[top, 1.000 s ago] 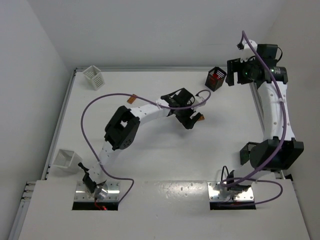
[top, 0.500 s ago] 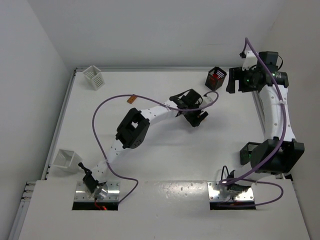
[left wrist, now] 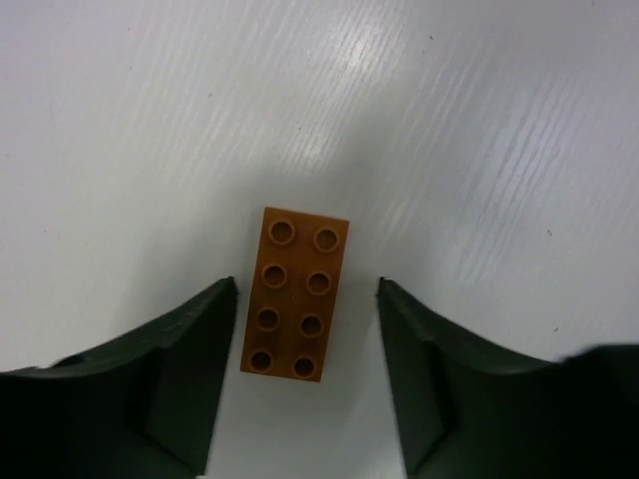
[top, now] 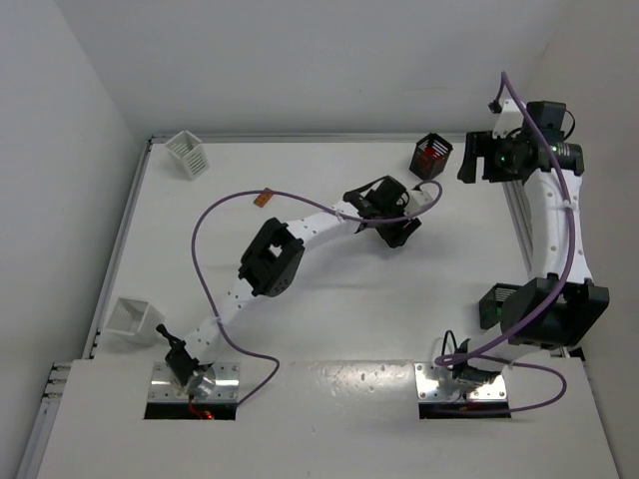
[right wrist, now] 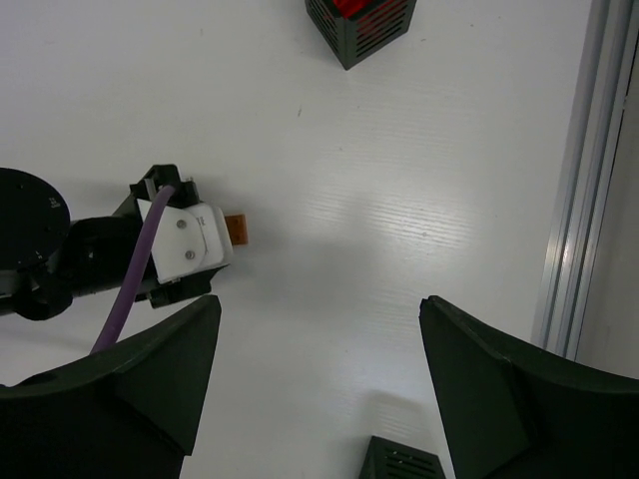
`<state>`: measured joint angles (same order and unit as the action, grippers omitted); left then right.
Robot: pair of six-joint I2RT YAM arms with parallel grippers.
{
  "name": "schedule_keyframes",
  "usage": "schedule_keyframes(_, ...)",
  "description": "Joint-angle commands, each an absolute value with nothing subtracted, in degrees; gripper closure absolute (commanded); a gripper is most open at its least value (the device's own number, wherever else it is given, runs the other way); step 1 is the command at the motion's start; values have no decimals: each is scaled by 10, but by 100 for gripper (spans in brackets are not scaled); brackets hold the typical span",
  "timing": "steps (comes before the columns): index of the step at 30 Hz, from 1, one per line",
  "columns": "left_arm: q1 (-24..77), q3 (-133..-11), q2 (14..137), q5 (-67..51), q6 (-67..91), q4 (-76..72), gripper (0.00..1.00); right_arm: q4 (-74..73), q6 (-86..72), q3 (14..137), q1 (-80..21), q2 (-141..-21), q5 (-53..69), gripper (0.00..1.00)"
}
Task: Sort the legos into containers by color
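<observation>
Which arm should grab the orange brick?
Left. The left hand straddles the orange brick, open, a gap on each side. The right hand hangs open, well off to the side.

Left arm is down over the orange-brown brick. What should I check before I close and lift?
1. Orange-brown brick between the fingers of the left tool: ok. It lies flat, studs up.
2. Fingers touching the brick: not ok. Bare table shows on both sides.
3. Nothing else between the fingers: ok.
4. Right tool out of the way: ok. It is open, off near the black basket.
5. Basket for this colour: cannot tell. The black basket holds red. What the far white basket and the near white basket hold does not show.
</observation>
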<state>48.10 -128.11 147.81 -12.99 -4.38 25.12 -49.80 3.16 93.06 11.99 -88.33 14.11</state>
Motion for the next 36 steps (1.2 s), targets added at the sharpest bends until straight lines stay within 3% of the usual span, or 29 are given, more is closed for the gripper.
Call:
schedule_keyframes(1,490,-1289,1506,-154,-48,275,40,-488,22,953,128,-866,149,19)
schedule_keyframes(4,490,-1283,1496,-154,-41,289,58,-483,22,953,128,-866,159,19)
schedule_keyframes(11,485,-1182,1409,-124,-73,289,74,-477,17,964,128,-883,182,19)
schedule_keyframes(17,427,-1058,1186,-158,-8,228,75,-472,17,984,121,-895,216,19)
schedule_keyframes(24,353,-1053,952,-134,-38,422,75,-477,18,1048,116,-939,291,20)
schedule_keyframes(28,247,-1028,854,-116,-61,522,75,-483,18,1065,99,-962,315,20)
schedule_keyframes(36,106,-991,757,71,-109,696,80,-489,33,1091,54,-995,326,21)
